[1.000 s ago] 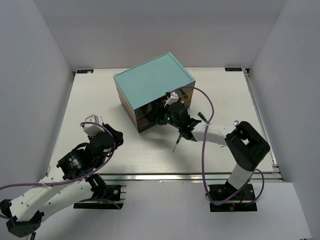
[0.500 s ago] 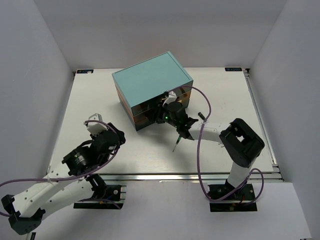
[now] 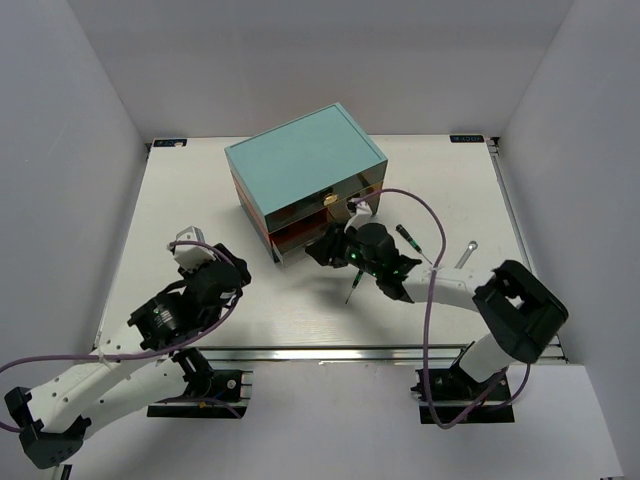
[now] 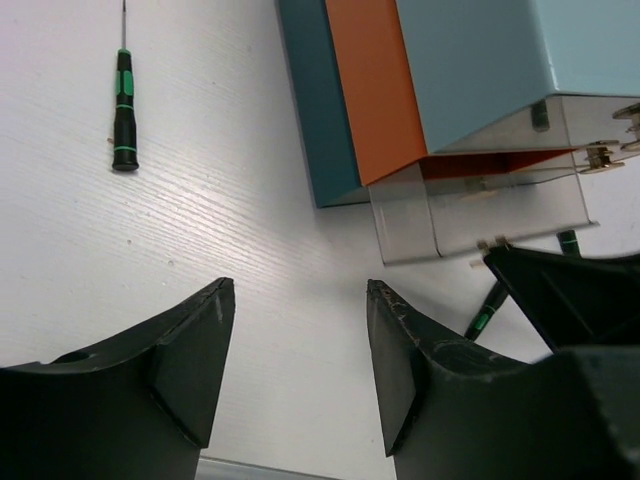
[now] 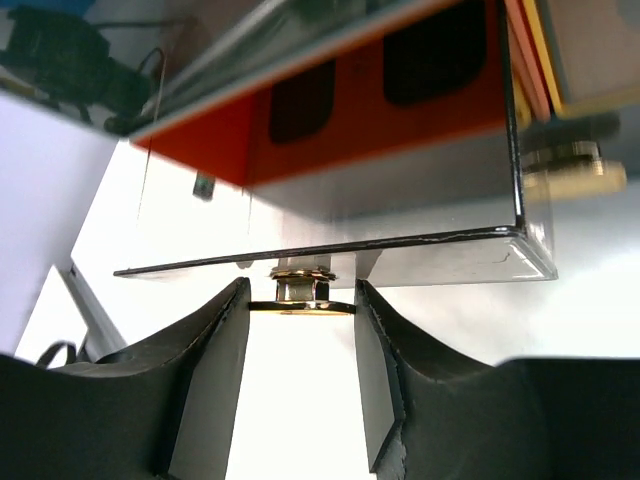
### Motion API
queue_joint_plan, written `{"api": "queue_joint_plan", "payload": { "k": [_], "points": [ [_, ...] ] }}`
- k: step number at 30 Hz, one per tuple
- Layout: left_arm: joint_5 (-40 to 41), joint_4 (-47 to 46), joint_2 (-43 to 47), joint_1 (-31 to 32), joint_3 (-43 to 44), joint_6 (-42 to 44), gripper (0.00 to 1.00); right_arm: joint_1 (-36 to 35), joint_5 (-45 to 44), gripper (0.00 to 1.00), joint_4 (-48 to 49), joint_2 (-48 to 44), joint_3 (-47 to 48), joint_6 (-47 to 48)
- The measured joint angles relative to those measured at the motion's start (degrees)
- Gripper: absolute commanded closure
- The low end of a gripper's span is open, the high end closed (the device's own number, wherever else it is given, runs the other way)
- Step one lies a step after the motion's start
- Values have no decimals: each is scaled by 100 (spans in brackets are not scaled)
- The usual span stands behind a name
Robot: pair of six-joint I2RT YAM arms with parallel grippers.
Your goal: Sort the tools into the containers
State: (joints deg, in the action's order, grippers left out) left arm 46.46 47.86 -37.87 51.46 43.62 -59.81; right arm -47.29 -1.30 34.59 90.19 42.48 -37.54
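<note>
The chest with a teal top (image 3: 305,160) stands mid-table. Its lower clear-walled drawer (image 3: 297,238) is pulled partly out; it also shows in the left wrist view (image 4: 480,215). My right gripper (image 3: 324,247) is shut on that drawer's knob (image 5: 300,290), one finger on each side of it. One green-black screwdriver (image 3: 352,285) lies under my right arm, a second (image 3: 405,236) lies to the right, and the silver wrench (image 3: 466,255) lies further right. A third screwdriver (image 4: 122,110) lies on the table ahead of my left gripper (image 4: 300,290), which is open and empty.
The upper drawer is closed, with its cream knob (image 3: 330,199) showing. My left arm (image 3: 165,315) hovers over the table's near left part. White walls enclose the table on three sides, and a metal rail (image 3: 330,352) runs along the near edge.
My right gripper has drawn back toward the near edge with the knob in it, and the lower drawer has slid out. The chest shifted slightly left earlier. My left arm barely moved.
</note>
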Motion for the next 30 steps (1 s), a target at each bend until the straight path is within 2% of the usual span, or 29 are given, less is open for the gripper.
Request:
{"api": "queue_joint_plan", "payload": {
  "k": [5,7,9,11,19,24,28,30],
  "points": [
    [186,-44,-107,0,-109,70,30,-4,48,69,-195,-756,-623,-44],
    [273,-68,-188,0,-151,105,28,-4,66,63,-247,-968,-782,-66],
    [345,-96,-282,0,-179,155,28,-2,87,50,-273,-1106,-909,-70],
    [415,-168,-407,0,-181,249,27,-4,118,45,-291,-1169,-979,-52],
    [514,-584,-1283,-111,-37,896,24,68,216,52,-247,-1381,-1176,11],
    [297,-955,-1377,-728,-11,1447,24,120,219,53,-317,-1716,-1497,13],
    [20,-1331,-1266,-1377,-11,1873,24,153,243,50,-461,-1912,-1707,15],
    [-83,-1460,-1266,-1515,-11,2052,24,153,256,44,-492,-1987,-1766,17]
  ]
}}
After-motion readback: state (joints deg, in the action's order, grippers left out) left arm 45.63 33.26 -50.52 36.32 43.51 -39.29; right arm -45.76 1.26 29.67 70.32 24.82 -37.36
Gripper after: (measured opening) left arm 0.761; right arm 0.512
